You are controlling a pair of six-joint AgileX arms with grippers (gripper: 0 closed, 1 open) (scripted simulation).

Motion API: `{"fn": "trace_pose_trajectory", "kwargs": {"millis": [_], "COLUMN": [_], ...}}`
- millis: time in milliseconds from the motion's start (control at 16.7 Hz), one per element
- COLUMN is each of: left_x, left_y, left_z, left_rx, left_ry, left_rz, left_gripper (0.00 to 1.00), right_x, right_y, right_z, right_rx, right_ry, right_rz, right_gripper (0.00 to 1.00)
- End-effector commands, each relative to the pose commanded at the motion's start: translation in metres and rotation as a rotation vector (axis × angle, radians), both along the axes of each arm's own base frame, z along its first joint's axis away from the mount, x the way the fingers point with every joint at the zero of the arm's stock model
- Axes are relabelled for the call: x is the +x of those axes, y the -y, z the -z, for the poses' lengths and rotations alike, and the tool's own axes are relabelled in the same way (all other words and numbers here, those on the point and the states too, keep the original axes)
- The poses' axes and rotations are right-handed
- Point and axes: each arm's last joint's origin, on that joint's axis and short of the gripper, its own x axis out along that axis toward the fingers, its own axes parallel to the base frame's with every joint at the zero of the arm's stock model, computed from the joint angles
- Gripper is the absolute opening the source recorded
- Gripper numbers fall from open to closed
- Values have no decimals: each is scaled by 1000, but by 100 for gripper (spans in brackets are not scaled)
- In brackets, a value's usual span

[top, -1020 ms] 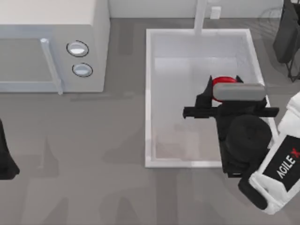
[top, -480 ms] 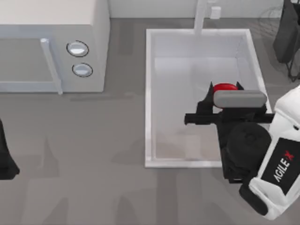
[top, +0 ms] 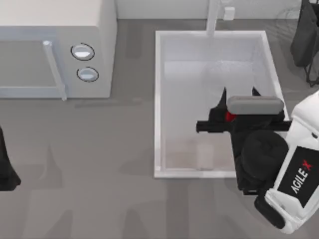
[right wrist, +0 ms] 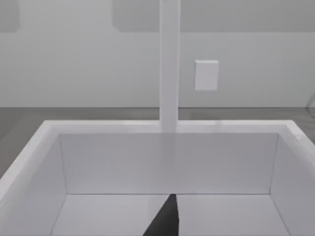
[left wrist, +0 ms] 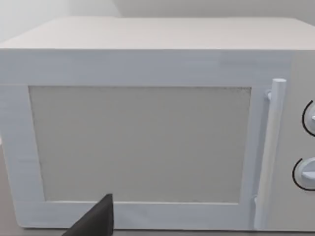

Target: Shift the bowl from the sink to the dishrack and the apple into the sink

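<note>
The white sink (top: 159, 104) lies right of centre, and the right wrist view looks into its basin (right wrist: 162, 162). My right gripper (top: 239, 92) hangs over the basin's right half, open, with nothing between its black fingers (top: 223, 95). A sliver of the red apple (top: 230, 116) shows beneath the gripper's grey block, down in the sink and mostly hidden by the wrist. The bowl is out of view. A dark wire dishrack (top: 305, 40) stands at the far right edge. My left gripper (top: 5, 169) is parked at the left edge of the table.
A white microwave (top: 55, 45) with two round knobs (top: 82, 52) takes up the back left, and the left wrist view faces its door (left wrist: 142, 142). The pale faucet (top: 213, 17) rises at the sink's back rim. Bare grey counter lies left of the sink.
The apple has left the gap between the right gripper's fingers and now shows lower, under the wrist. The right gripper shifted slightly toward the front. The left arm stayed still.
</note>
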Motion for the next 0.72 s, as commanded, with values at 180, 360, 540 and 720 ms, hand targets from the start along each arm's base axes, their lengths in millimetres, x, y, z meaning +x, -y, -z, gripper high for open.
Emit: {"fn": "trace_pose_trajectory", "kwargs": {"millis": [180,360,540,720], "left_x": [0,0,0,0], "left_y": [0,0,0,0], "left_z": [0,0,0,0], "left_rx": [0,0,0,0], "left_ry": [0,0,0,0], "left_rz": [0,0,0,0], "left_gripper": [100,100,100,100], "right_x": [0,0,0,0], "right_y": [0,0,0,0], "right_z": [0,0,0,0], "right_rx": [0,0,0,1], "right_ry": [0,0,0,1], "right_rz": [0,0,0,0], "right_gripper": [98,100,100,100]}}
